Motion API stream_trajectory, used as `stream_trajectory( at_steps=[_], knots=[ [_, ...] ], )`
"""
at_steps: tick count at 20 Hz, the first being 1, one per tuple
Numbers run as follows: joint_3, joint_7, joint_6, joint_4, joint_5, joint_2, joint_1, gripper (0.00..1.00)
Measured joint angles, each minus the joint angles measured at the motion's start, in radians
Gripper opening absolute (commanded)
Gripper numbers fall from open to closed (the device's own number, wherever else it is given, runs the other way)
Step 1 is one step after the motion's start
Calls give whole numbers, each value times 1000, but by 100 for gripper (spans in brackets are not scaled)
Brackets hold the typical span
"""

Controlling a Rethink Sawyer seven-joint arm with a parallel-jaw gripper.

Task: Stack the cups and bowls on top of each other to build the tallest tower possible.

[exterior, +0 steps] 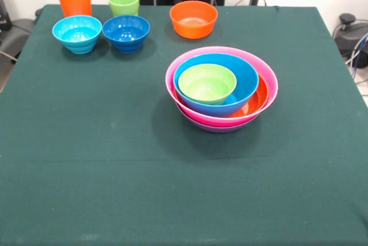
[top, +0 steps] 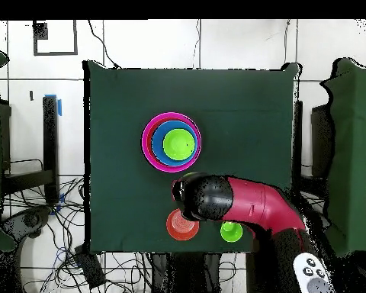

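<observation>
The tower (exterior: 221, 88) stands right of the table's middle: a purple bowl (exterior: 218, 129) at the bottom, then a pink bowl (exterior: 230, 50), a large orange bowl (exterior: 260, 97), a large blue bowl (exterior: 244, 79) and a small lime green bowl (exterior: 207, 83) nested inside. At the far edge stand an orange cup (exterior: 75, 3), a lime green cup (exterior: 124, 2), a light blue small bowl (exterior: 77, 33), a dark blue small bowl (exterior: 126, 32) and a small orange bowl (exterior: 194, 19). The front view shows no arm. In the overhead view the arm's black end (top: 201, 197) hangs between the tower (top: 171, 142) and the small orange bowl (top: 182, 226); the gripper is hidden beneath it.
The dark green tablecloth (exterior: 86, 142) covers the whole table. In the overhead view the red arm (top: 266, 206) lies over the row of small bowls; the small orange bowl and the lime green cup (top: 231, 231) show beside it. Cables lie on the floor around the table.
</observation>
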Motion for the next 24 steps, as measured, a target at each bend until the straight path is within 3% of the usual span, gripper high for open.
stream_trajectory(
  at_steps=[7,13,15,24],
  knots=[
    [2,0,-22,26,4,-36,-28,0],
    [6,0,-205,138,6,-88,-79,0],
    [6,0,-318,212,6,-107,-97,0],
    [5,0,-600,368,-43,-106,-111,0]
  ],
)
